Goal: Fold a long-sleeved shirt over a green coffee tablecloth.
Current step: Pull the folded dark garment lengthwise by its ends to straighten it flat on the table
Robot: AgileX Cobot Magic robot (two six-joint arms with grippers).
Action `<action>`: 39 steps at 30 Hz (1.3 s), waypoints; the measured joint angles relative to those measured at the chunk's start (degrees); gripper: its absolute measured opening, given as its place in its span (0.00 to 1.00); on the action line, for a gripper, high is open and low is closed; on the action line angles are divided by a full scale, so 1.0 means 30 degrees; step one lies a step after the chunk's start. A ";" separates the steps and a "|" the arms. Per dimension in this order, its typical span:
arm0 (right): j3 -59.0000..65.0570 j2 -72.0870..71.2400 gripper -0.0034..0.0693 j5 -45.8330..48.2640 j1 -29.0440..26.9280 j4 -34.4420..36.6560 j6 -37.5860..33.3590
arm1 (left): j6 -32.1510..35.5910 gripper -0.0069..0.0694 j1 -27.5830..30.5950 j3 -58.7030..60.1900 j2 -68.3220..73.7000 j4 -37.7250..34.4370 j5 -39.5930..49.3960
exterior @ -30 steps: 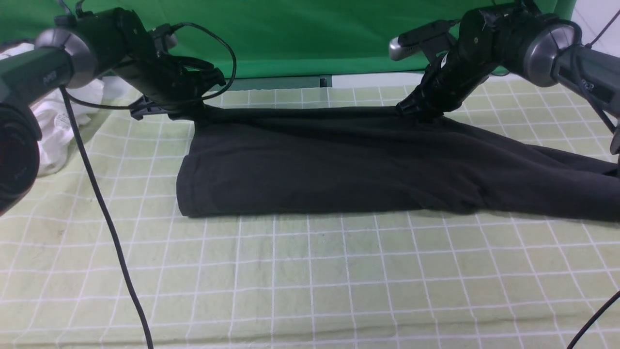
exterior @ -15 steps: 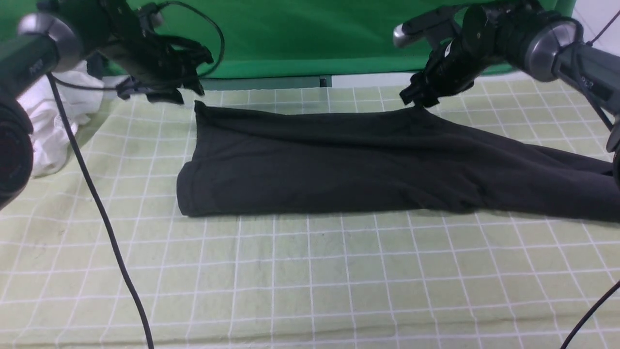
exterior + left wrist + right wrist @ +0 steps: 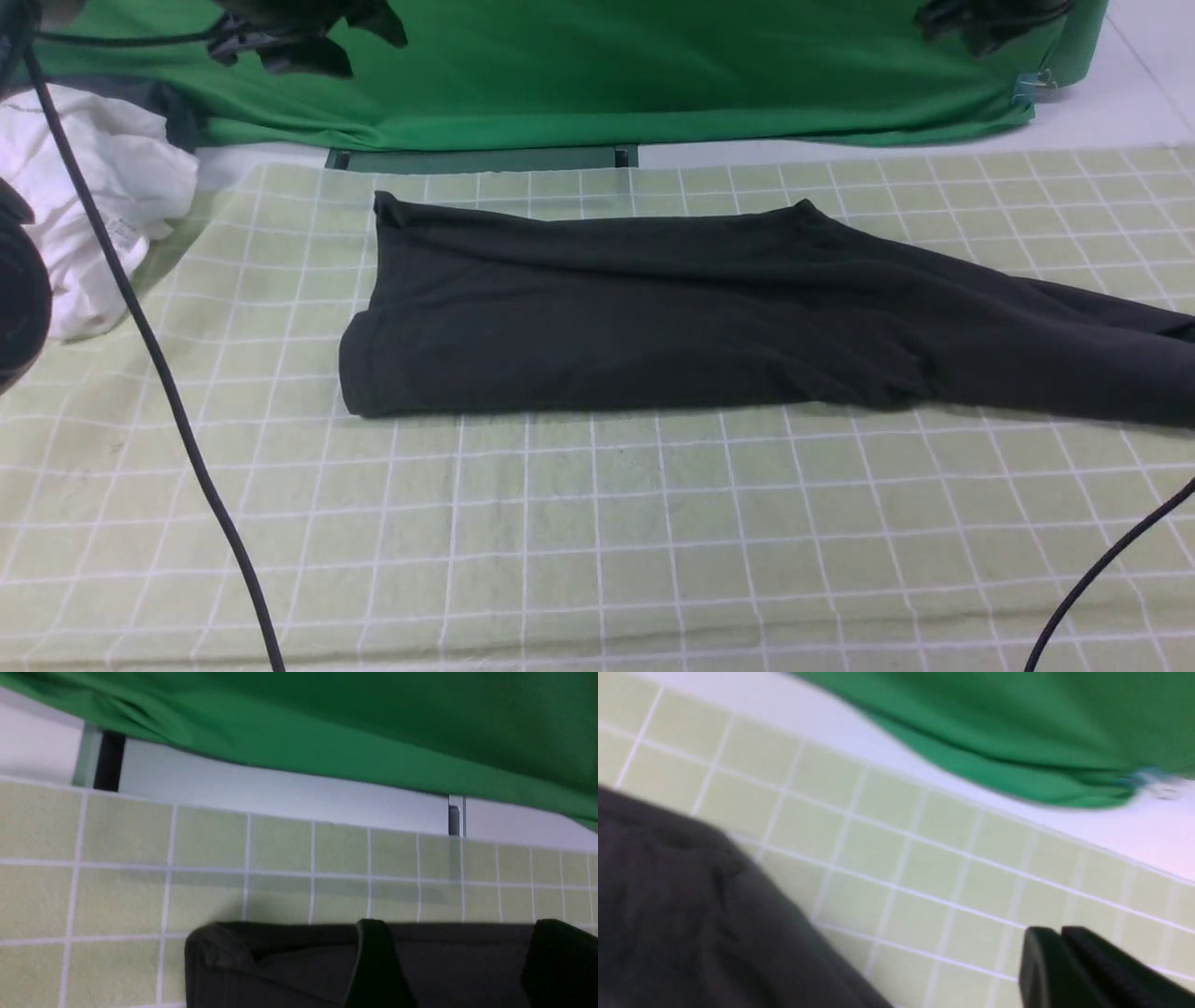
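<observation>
My black shirt [image 3: 635, 317] lies folded in a long band on the checked tablecloth [image 3: 597, 541], one sleeve trailing off to my right. A white garment [image 3: 84, 215] sits past the shirt's left end and a green backdrop [image 3: 597, 75] hangs behind it. My left tool [image 3: 462, 952] hangs above the shirt's far left corner, wide and empty. My right tool [image 3: 1057, 938] is pinched together, holding nothing.

Green backdrop [image 3: 597, 84]; pale floor [image 3: 1102, 119], possibly tiled.

Left hand [image 3: 313, 42], right hand [image 3: 1062, 956] now aloft
</observation>
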 joint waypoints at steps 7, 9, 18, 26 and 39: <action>0.5697 -0.4378 0.04 -0.0010 -0.1725 0.0061 0.1053 | 0.0611 0.43 -0.0017 -0.0015 0.0043 -0.0319 0.1965; 0.8806 -0.6199 0.04 -0.0001 -0.2499 0.0256 0.1229 | 0.0773 0.36 -0.0017 -0.0015 0.0062 -0.0882 0.2178; 1.9600 -0.9698 0.04 -0.1908 -0.7716 0.4673 0.0458 | 0.2175 0.13 -0.0405 -0.0015 0.0178 -0.2570 0.2322; 2.2355 -0.8164 0.38 -0.4821 -0.9481 0.5709 -0.0478 | 0.2923 0.11 -0.0741 -0.0015 0.0178 -0.2169 0.2322; 2.2355 -0.5659 0.35 -0.8308 -0.9505 0.6077 -0.1629 | 0.3141 0.11 -0.0741 -0.0015 0.0200 -0.2055 0.2322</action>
